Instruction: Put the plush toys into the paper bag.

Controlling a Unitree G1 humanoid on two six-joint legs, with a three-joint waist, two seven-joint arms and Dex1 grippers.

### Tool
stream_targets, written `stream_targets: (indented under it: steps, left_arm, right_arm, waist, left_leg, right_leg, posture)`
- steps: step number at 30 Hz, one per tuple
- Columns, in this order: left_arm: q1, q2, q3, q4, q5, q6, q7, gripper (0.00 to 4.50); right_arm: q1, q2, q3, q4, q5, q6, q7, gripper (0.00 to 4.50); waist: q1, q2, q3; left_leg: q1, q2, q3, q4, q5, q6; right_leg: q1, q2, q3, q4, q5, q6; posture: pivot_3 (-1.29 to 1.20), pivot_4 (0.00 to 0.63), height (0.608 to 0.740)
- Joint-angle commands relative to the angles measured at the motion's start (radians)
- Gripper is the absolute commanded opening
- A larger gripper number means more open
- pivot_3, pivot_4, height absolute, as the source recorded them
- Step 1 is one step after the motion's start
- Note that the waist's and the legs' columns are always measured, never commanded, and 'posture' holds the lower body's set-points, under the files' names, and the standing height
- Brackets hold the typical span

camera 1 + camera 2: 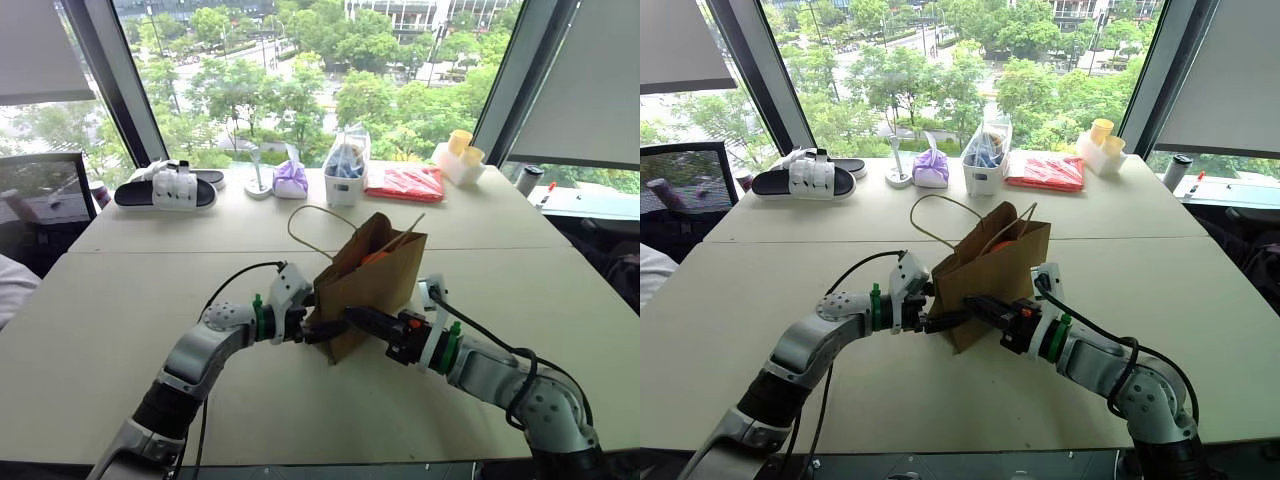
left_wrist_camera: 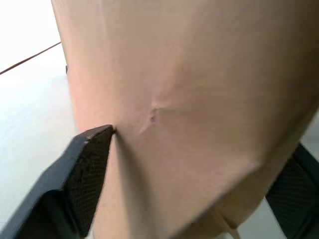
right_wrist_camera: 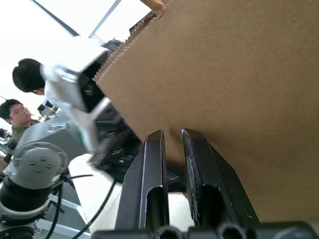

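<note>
Item: plain brown kraft paper bag (image 1: pixel 372 283) with thin tan cord handles, tilted mid-surface (image 1: pixel 150 290), something orange (image 1: pixel 374 256) showing at its mouth. Left hand (image 1: pixel 318 328), part-open, straddles the lower corner; right hand (image 1: pixel 352 318), nearly shut, rests its fingertips against the broad side. Step: steadying the bag. Next: probably lifting it by its edge with the left hand.

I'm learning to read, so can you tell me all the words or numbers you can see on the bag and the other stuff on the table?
No words or numbers can be read.
Plain brown kraft paper bag: blank, no print showing.
Flat red plastic packet: any print too small to read.
Clear plastic bag with blue contents: nothing readable.
Black sandal with white straps: no visible lettering.
</note>
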Motion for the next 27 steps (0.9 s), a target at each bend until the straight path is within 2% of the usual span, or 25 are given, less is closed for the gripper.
stream_targets:
  steps: [1, 5, 6, 10, 13, 16, 20, 27]
  left_arm:
    - [-0.037, -0.029, 0.005, 0.010, 0.024, -0.038, 0.006, 2.18]
    - [-0.058, -0.055, 0.011, 0.042, 0.045, -0.059, 0.011, 0.17]
    - [-0.061, -0.059, 0.014, 0.046, 0.045, -0.061, 0.010, 0.07]
    - [-0.087, -0.068, 0.046, 0.045, 0.013, -0.088, -0.033, 0.07]
    - [-0.144, -0.061, 0.077, 0.056, -0.050, -0.098, -0.136, 0.07]
    - [-0.205, -0.051, 0.068, 0.132, -0.029, -0.142, -0.205, 0.07]
    - [-0.308, -0.082, 0.056, 0.371, 0.046, -0.276, -0.242, 0.07]
    - [-0.456, -0.167, 0.078, 0.840, 0.138, -0.520, -0.269, 0.07]
  right_arm:
    - [0.006, 0.009, -0.031, -0.059, 0.041, -0.006, -0.005, 0.52]
    - [0.031, 0.008, -0.046, -0.079, 0.072, -0.005, -0.008, 0.52]
    - [0.038, 0.005, -0.050, -0.085, 0.079, -0.006, -0.008, 0.52]
    - [0.103, -0.037, -0.113, -0.113, 0.139, -0.008, 0.020, 0.52]
    - [0.204, -0.123, -0.172, -0.155, 0.169, 0.011, 0.096, 0.52]
    - [0.278, -0.179, -0.200, -0.182, 0.183, 0.009, 0.137, 0.52]
    - [0.354, -0.220, -0.206, -0.216, 0.157, 0.003, 0.160, 0.52]
    - [0.413, -0.170, -0.182, -0.244, 0.120, -0.050, 0.113, 0.52]
  waist:
    - [0.001, 0.000, 0.000]
    - [0.002, 0.000, 0.000]
    - [0.002, 0.000, 0.000]
    - [0.001, 0.000, 0.000]
    - [0.005, 0.000, 0.000]
    - [0.003, 0.000, 0.000]
    - [0.000, 0.000, 0.000]
    - [0.003, -0.002, 0.001]
  left_leg:
    - [0.000, 0.000, 0.000, 0.000, 0.000, 0.000]
    - [0.000, 0.000, 0.000, 0.001, 0.000, 0.000]
    - [0.000, 0.000, 0.000, 0.000, 0.000, 0.000]
    - [0.000, 0.000, 0.000, 0.000, 0.000, 0.000]
    - [-0.001, 0.000, 0.000, 0.001, 0.000, 0.000]
    - [-0.001, 0.000, 0.000, 0.001, 0.000, 0.001]
    - [0.001, 0.000, 0.001, 0.002, 0.000, 0.001]
    - [0.000, 0.000, 0.001, 0.002, -0.001, 0.001]
  right_leg:
    - [0.000, 0.000, 0.000, 0.000, 0.000, 0.000]
    - [0.001, 0.000, 0.000, 0.000, 0.000, 0.000]
    - [0.001, 0.000, -0.001, 0.000, 0.000, 0.000]
    - [0.001, 0.000, -0.001, 0.000, 0.000, 0.000]
    - [0.001, 0.000, -0.001, 0.000, 0.000, 0.000]
    - [0.002, 0.000, -0.003, -0.001, 0.000, 0.000]
    - [0.003, 0.000, -0.003, -0.001, 0.000, 0.000]
    - [0.004, 0.000, -0.003, -0.001, 0.000, 0.001]
  posture:
    - [0.00, 0.150, 0.740]
    - [0.00, 0.150, 0.740]
    - [0.00, 0.150, 0.740]
    - [0.00, 0.150, 0.740]
    - [0.00, 0.150, 0.740]
    - [0.00, 0.150, 0.740]
    - [0.00, 0.150, 0.740]
    - [0.00, 0.150, 0.740]
